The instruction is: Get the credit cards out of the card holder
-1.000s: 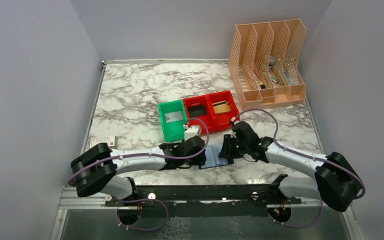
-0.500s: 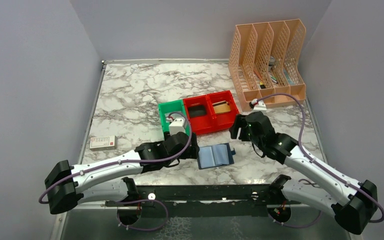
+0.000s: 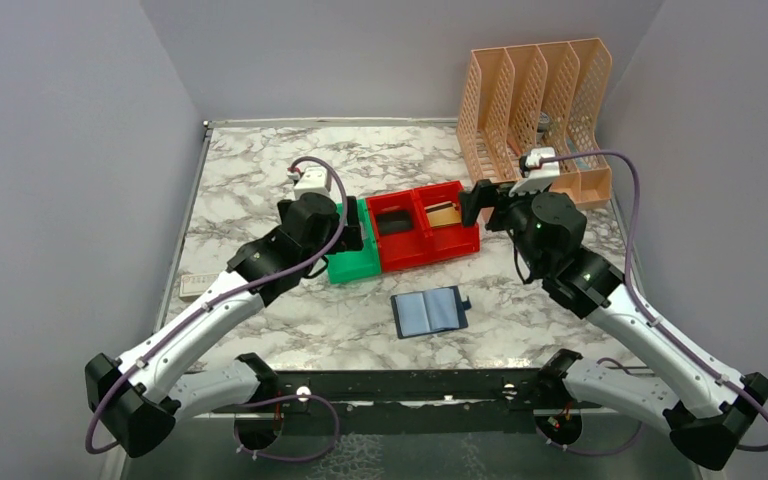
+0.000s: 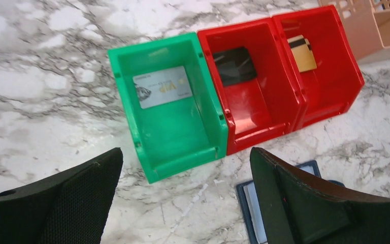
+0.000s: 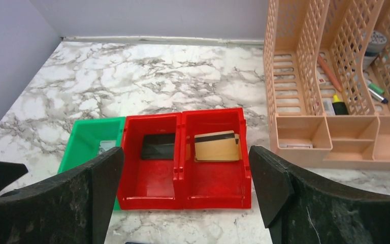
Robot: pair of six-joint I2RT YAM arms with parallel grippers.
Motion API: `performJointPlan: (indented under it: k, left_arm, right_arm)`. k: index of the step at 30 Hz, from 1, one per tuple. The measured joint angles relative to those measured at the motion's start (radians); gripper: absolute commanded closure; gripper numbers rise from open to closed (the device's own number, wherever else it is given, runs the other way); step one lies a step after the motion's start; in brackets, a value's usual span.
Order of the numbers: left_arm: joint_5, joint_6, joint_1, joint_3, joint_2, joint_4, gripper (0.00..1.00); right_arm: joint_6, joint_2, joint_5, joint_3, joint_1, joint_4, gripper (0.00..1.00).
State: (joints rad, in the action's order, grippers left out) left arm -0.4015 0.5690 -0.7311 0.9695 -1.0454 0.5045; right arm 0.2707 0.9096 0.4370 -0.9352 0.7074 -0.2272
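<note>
The card holder (image 3: 430,312) lies spread open and flat on the marble table, dark blue with grey-blue inner panels; a corner of it shows in the left wrist view (image 4: 249,203). A silver card (image 4: 162,87) rests in the green bin (image 4: 183,127). A black card (image 4: 235,65) and a gold card (image 4: 301,52) each lie in a red bin (image 3: 425,240). My left gripper (image 3: 348,233) hangs open over the green bin, nothing between its fingers (image 4: 185,157). My right gripper (image 3: 475,205) hangs open above the red bins (image 5: 186,152), also holding nothing.
A peach lattice file organizer (image 3: 535,120) with pens and small items stands at the back right. A small white and red box (image 3: 192,285) lies near the left table edge, partly under my left arm. Grey walls close in on three sides.
Both grippers have opened and lifted away from the card holder, moving back over the bins. The card holder stays open on the table.
</note>
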Motion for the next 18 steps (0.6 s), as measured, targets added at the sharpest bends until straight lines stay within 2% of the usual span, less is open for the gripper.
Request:
performJointPlan:
  k: [6,18]
  left_arm:
    - [-0.049,-0.042,0.036,0.029,0.068,0.045,0.01]
    - [-0.127,-0.063,0.036,0.040,0.276,0.059,0.01]
  right_arm:
    - [-0.033,0.046,-0.008,-0.093,0.000,-0.035,0.04]
    - [-0.121,0.027,-0.056,-0.133,0.000,-0.009,0.00]
